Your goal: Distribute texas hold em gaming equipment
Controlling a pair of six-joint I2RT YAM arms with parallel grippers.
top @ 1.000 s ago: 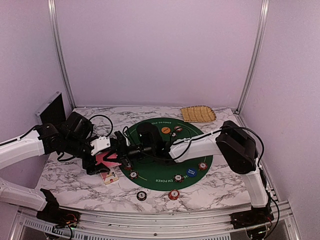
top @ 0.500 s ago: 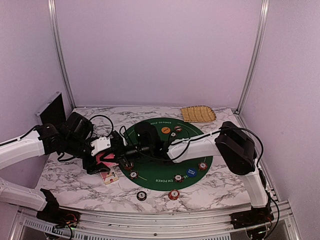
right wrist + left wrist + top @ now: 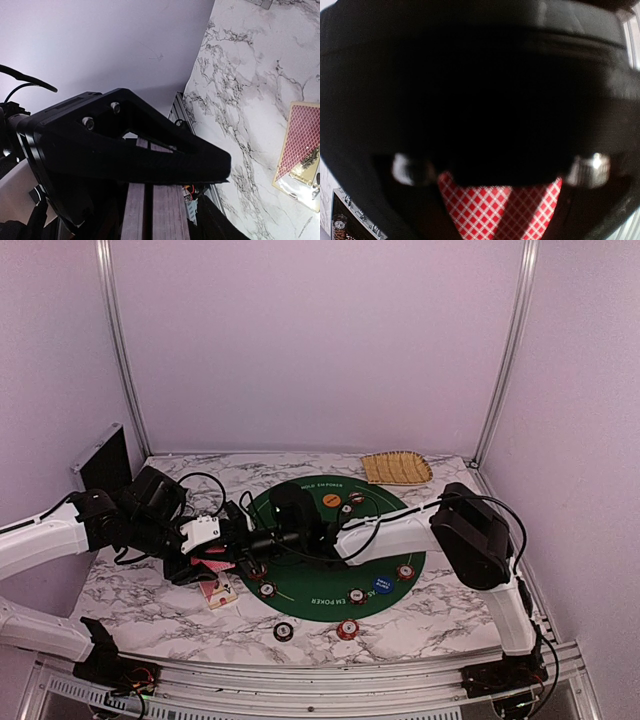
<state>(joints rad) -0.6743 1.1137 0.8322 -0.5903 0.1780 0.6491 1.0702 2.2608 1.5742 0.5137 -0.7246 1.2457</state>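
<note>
A fan of red-backed playing cards (image 3: 495,210) sits between my left gripper's jaws, low in the left wrist view. Seen from above, the left gripper (image 3: 210,561) is shut on these cards (image 3: 213,562) over the marble, just off the green mat's left edge. My right gripper (image 3: 253,542) faces it tip to tip. Its black fingers (image 3: 150,157) stand apart with nothing between them. A second red-backed card pack (image 3: 299,150) lies flat on the marble below, also in the top view (image 3: 220,591). Chips (image 3: 267,589) (image 3: 357,595) (image 3: 405,571), a blue button (image 3: 382,583) and an orange button (image 3: 331,500) lie on the mat.
Two chips (image 3: 284,631) (image 3: 347,629) lie on the marble in front of the green mat (image 3: 300,585). A tan woven tray (image 3: 396,467) stands at the back right. A black box (image 3: 103,460) leans at the far left. The right arm's forearm (image 3: 400,532) spans the mat.
My left gripper has closed on the red-backed cards. The right gripper's jaws have parted and let go of them. Both arms have hardly shifted.
</note>
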